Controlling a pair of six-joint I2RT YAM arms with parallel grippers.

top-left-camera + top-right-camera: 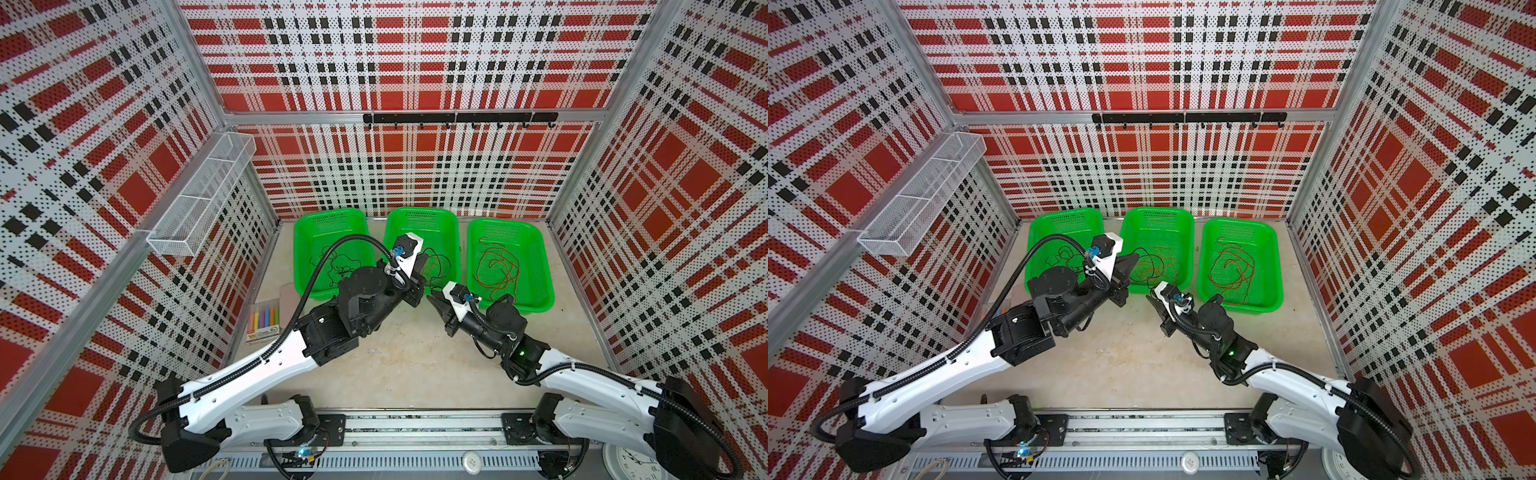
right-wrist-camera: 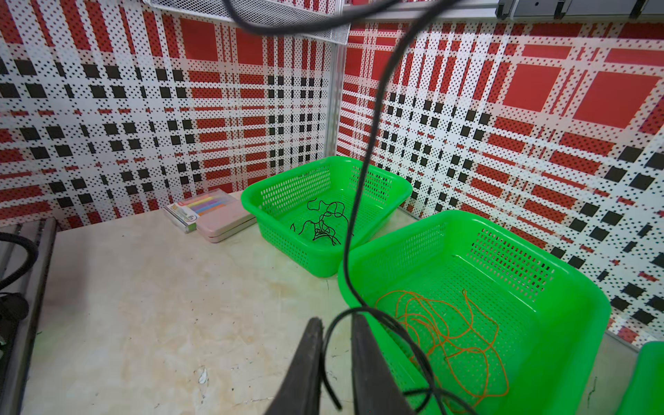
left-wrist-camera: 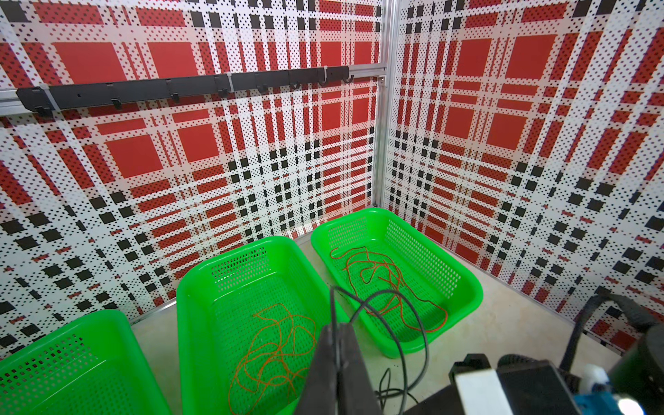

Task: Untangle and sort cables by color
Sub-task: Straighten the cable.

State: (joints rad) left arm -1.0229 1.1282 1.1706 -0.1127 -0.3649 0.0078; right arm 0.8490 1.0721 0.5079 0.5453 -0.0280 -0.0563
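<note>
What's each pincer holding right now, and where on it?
Left pincer is shut on the black cable, pinched somewhere mid-strand, not at an end. Right pincer is open, with apparently the same cable running loose between its jaws.

White-shelled arms [image 1: 257,365] with black joints [image 1: 365,289], corrugated black hoses [image 1: 353,237], tapered black jaws.

Red, black and white plaid perforated walls [image 1: 415,62], black hook rail [image 1: 457,117], mottled beige tabletop [image 1: 395,361].

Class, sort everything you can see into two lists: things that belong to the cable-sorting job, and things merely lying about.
Job: black cables; orange cables; reddish-brown cables; stray black cable; green baskets: left, middle, right.

Lying about: pack of coloured sticks; pink case; wire shelf; hook rail; clock.
</note>
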